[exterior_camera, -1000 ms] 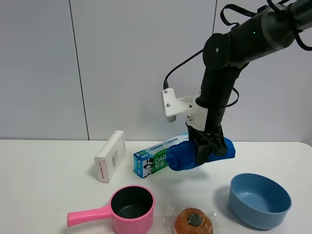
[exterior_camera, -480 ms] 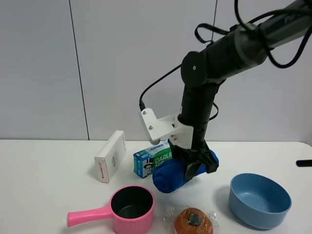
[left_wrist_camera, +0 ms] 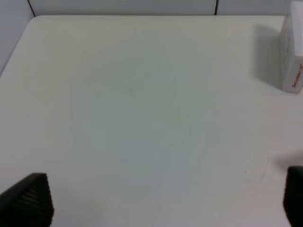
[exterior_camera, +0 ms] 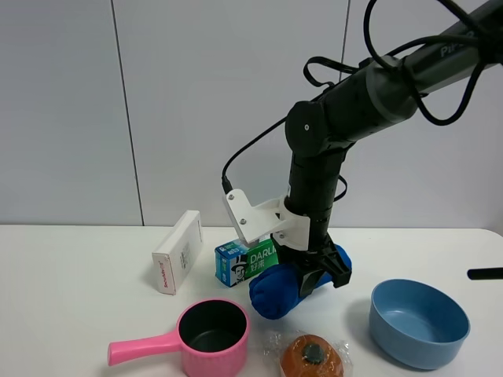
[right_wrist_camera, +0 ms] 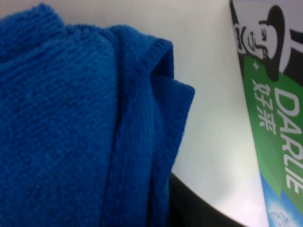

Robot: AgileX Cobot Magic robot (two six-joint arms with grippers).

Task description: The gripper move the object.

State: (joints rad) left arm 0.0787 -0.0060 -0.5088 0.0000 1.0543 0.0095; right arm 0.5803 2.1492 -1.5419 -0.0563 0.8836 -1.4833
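My right gripper [exterior_camera: 313, 276] is shut on a rolled blue towel [exterior_camera: 277, 289] and holds it low over the white table [exterior_camera: 71, 314], just in front of the green Darlie toothpaste box [exterior_camera: 245, 261]. The towel fills the right wrist view [right_wrist_camera: 71, 127], with the toothpaste box [right_wrist_camera: 272, 113] beside it. The towel's lower end is close to the table, between the pink pot [exterior_camera: 211, 334] and the box. My left gripper is out of the high view; in the left wrist view only its dark fingertips [left_wrist_camera: 26, 201] show, wide apart over bare table.
A white carton [exterior_camera: 178, 251] lies at the left, also in the left wrist view [left_wrist_camera: 293, 52]. A pink saucepan with a handle sits at the front. A wrapped brown bun [exterior_camera: 312, 357] lies at the front middle, a blue bowl [exterior_camera: 418, 322] at the right.
My right arm swung left and down with the blue towel, from beside the right end of the toothpaste box to low in front of it. In the last half second it moved only slightly.
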